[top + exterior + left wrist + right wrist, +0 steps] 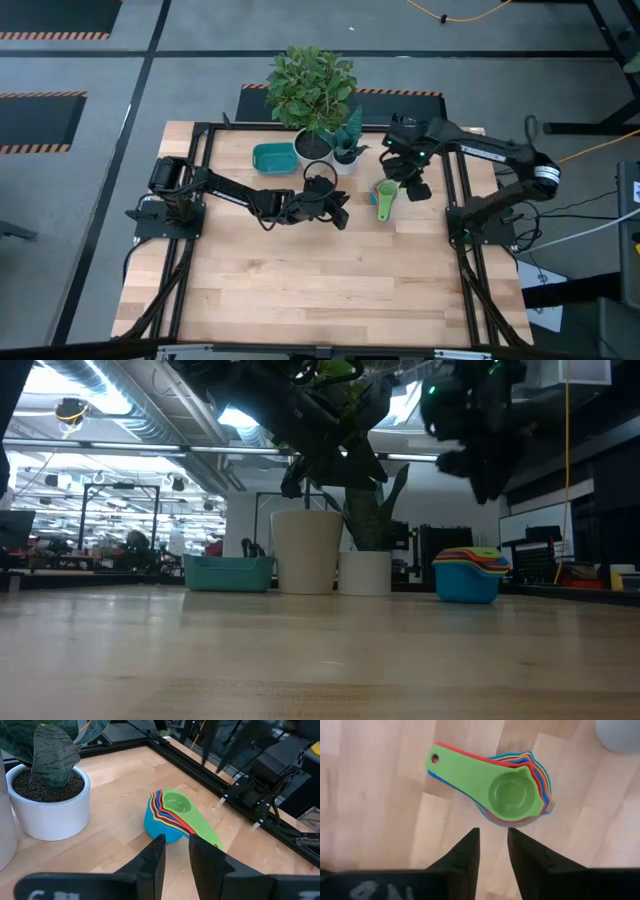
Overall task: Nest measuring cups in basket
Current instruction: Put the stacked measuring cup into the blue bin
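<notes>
The measuring cups (pixel 385 196) sit nested in one stack, green on top and a blue one at the bottom, resting on that cup's base on the table (pixel 300 290); they also show in the low view (pixel 467 575). Their handles (pixel 465 765) fan out together. The teal basket (pixel 273 157) stands apart near the far edge, left of the white pots. My right gripper (pixel 493 845) hovers above the stack, pointing down, open by a narrow gap. My left gripper (pixel 176 852) is raised and level, left of the stack (pixel 167 817), also narrowly open. Neither touches anything.
A large white pot with a leafy plant (pixel 312 145) and a smaller white pot (pixel 347 157) stand between the basket and the cups. Black frame rails (pixel 455 200) run along the table's sides. Bare wood stretches toward the near edge.
</notes>
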